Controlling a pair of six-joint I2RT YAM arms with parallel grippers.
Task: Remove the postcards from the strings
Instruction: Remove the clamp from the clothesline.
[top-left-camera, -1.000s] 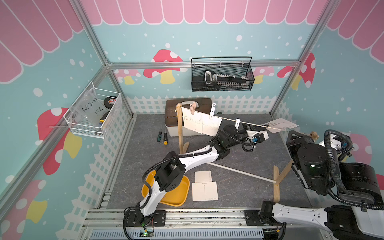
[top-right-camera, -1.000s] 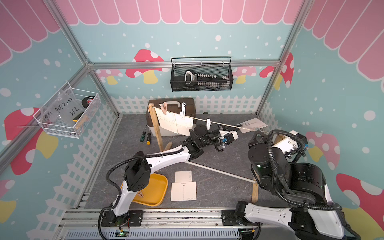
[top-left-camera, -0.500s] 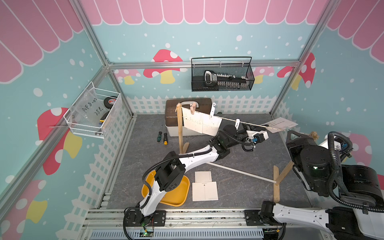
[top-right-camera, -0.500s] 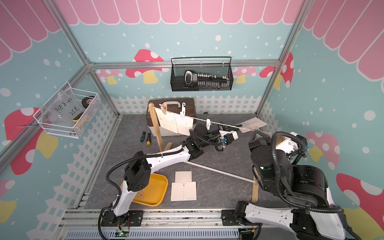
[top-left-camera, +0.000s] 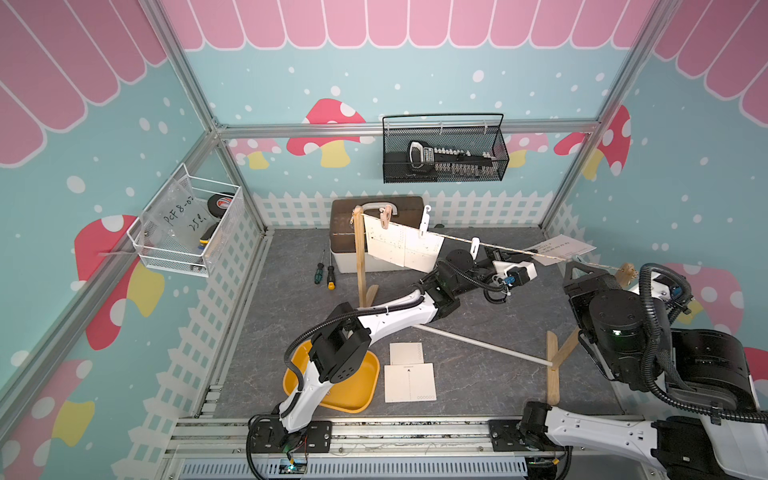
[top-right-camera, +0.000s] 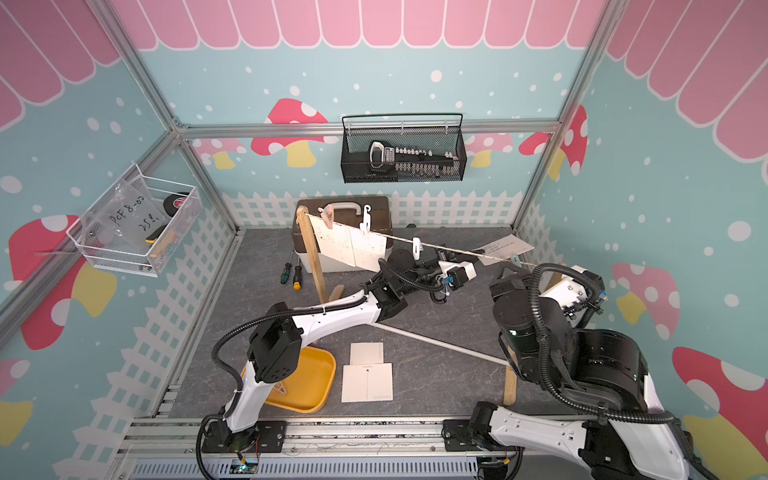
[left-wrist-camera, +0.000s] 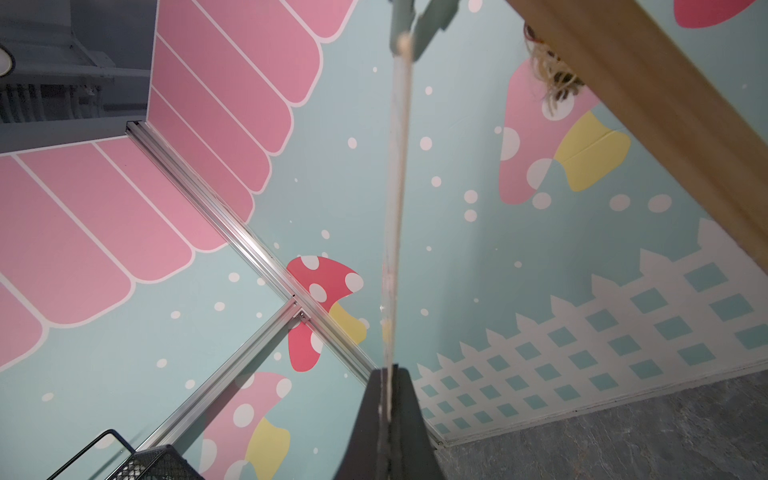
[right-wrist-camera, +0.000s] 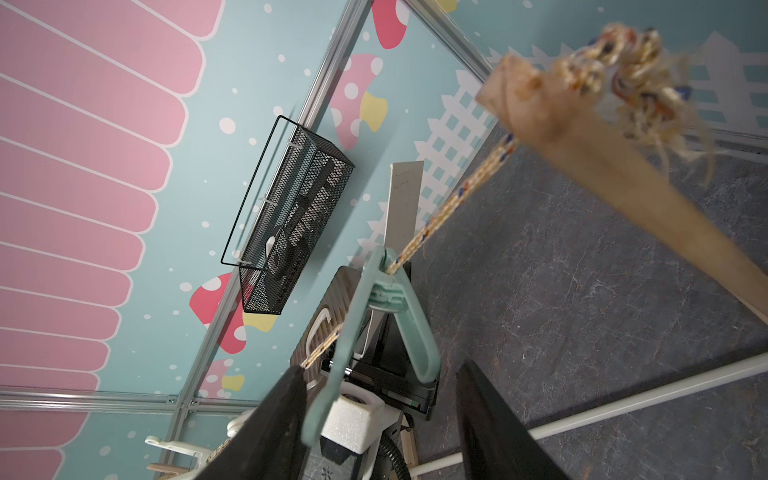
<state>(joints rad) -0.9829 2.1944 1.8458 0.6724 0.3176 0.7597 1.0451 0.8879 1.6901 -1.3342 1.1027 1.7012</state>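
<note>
left gripper (left-wrist-camera: 389, 374) clamping edge of postcard (top-left-camera: 561, 250) pegged at right end of string (top-left-camera: 457, 239) | right gripper (right-wrist-camera: 380, 368) straddling mint peg (right-wrist-camera: 392, 297), jaws apart, not squeezing | card looking thin, light, bendy: gripping near an edge, pulling gently likely suiting it

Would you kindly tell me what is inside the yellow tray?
In a top view, one peach clothes peg lies in the yellow tray, close beside the left arm. That arm covers part of the tray, so anything lying beneath it cannot be seen.

I read handwritten "PCF 8-02" on the clear bag (top-right-camera: 124, 218) in the wire basket (top-right-camera: 120, 261). Print on the postcards (top-right-camera: 505, 248) is too small.
</note>
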